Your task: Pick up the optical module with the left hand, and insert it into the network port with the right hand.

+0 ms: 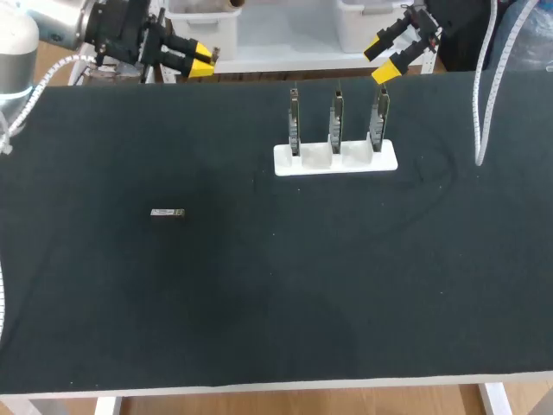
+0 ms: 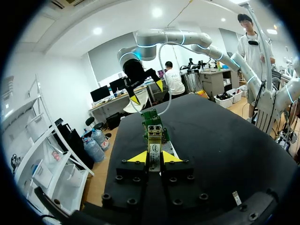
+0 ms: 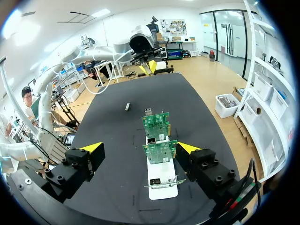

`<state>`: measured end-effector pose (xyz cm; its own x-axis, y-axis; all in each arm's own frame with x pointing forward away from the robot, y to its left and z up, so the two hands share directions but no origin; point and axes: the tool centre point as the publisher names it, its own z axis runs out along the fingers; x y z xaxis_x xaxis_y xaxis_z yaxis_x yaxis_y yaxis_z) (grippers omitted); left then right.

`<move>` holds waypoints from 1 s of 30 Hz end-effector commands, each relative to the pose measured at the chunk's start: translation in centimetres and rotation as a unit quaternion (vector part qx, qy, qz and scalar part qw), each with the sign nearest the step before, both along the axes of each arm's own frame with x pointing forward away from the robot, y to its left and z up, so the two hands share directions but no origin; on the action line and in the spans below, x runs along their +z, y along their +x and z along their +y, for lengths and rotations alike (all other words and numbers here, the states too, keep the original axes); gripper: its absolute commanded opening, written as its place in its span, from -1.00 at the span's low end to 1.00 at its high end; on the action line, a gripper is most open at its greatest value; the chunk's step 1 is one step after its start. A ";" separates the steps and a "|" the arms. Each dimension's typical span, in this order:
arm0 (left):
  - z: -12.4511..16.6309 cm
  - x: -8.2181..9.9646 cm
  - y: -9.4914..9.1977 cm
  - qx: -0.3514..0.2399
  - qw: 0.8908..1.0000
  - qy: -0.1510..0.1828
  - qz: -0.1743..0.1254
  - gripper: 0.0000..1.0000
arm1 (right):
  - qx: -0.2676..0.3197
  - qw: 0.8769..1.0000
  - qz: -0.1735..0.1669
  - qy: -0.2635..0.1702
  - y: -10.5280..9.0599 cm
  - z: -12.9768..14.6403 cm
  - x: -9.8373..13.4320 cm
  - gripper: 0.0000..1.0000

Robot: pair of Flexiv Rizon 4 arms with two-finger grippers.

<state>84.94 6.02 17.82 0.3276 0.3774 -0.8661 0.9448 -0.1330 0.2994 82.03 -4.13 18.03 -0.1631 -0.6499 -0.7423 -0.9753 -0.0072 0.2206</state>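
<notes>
Optical module (image 1: 168, 213) lying flat, well apart from left end effector (image 1: 202, 58)

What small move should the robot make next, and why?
Probably bring the left gripper toward the cards in the white holder. One module lies flat on the black table, untouched, while that gripper hangs nearly closed near the table's far edge, holding another. The held one must reach a card before it can be inserted.

left end effector (image 1: 202, 59) and right end effector (image 1: 380, 58) both hover, only the right one open.
</notes>
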 end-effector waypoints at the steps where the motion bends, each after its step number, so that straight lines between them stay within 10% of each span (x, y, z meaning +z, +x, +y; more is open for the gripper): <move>1: -1.7 0.3 -0.2 0.025 0.999 -0.028 -0.007 -1.00 | 0.065 0.996 0.057 0.013 0.8 0.0 0.1 1.00; 17: -5.4 1.6 1.1 0.049 0.982 -0.174 0.052 -1.00 | 0.065 0.996 0.057 0.013 0.8 0.0 0.1 1.00; 30: -8.5 1.2 1.0 0.012 0.980 -0.167 0.108 -1.00 | 0.065 0.996 0.057 0.013 0.8 0.0 0.1 1.00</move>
<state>84.65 -2.19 19.53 0.1262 0.0752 -0.9892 0.9919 0.0054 0.1269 82.03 -4.13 18.03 -0.1631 -0.6499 -0.7424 -0.9753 -0.0072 0.2206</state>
